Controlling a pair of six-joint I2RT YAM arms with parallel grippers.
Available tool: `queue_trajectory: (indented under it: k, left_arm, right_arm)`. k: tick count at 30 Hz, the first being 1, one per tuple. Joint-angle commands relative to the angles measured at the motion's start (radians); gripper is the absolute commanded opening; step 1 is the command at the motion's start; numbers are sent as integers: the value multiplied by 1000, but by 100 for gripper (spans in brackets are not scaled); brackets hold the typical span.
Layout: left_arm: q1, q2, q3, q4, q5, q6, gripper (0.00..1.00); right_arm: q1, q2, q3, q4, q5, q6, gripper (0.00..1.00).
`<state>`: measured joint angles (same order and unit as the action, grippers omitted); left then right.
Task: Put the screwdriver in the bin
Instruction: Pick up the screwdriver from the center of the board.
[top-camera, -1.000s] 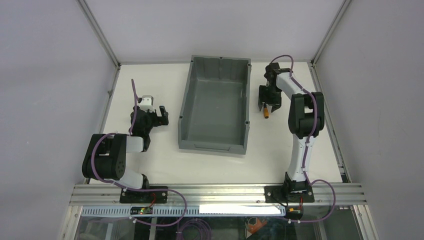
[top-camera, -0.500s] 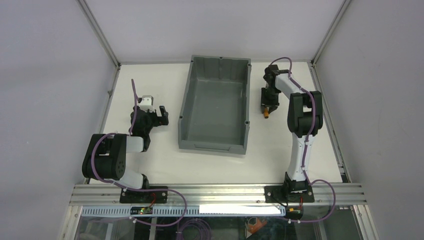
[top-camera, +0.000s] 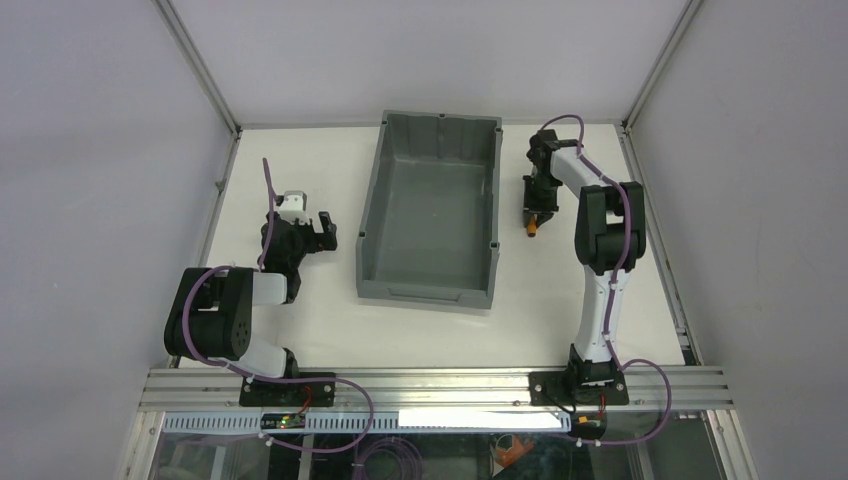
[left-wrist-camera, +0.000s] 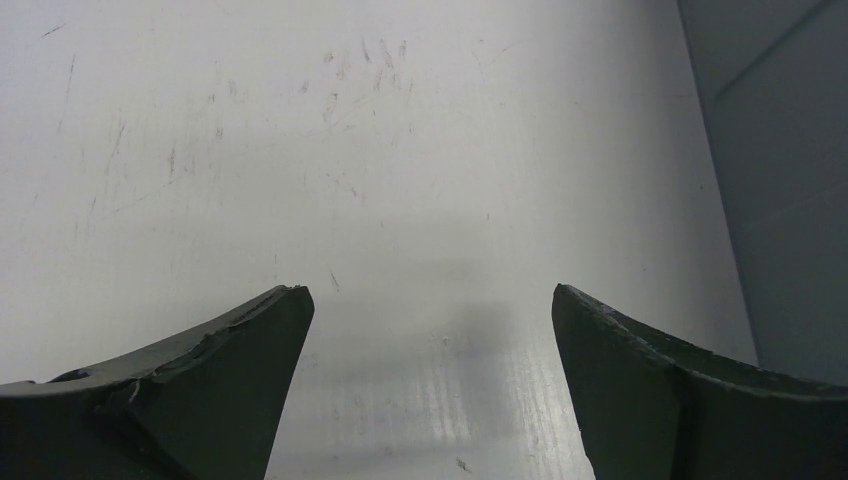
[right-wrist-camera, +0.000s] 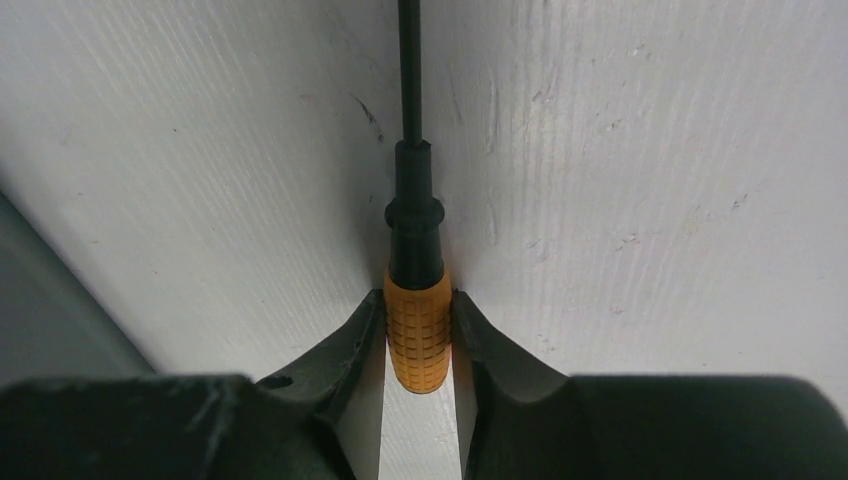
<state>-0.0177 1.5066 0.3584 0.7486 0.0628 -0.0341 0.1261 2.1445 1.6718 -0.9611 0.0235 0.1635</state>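
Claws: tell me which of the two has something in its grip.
The right claw: it is shut on the screwdriver, gripping the orange handle. The left claw stands wide open with nothing in it.

Lab: white-walled, aluminium-framed enclosure (top-camera: 199, 65)

Tip of the screwdriver (right-wrist-camera: 418, 330) is cut off.

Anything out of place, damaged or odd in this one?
Nothing stands out. The bin sits upright and empty, the right gripper is closed on the screwdriver beside it, and the left gripper is open over the scuffed table.
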Motion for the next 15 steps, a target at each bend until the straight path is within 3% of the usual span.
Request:
queue_trajectory:
  k: [1, 15]
  left_arm:
    - [7, -1, 14, 75, 25, 11, 99]
    - [7, 0, 14, 75, 24, 11, 99]
  right_arm:
    - [-12, -84, 9, 18, -31, 7, 6]
    - [-25, -293, 35, -21, -80, 27, 0]
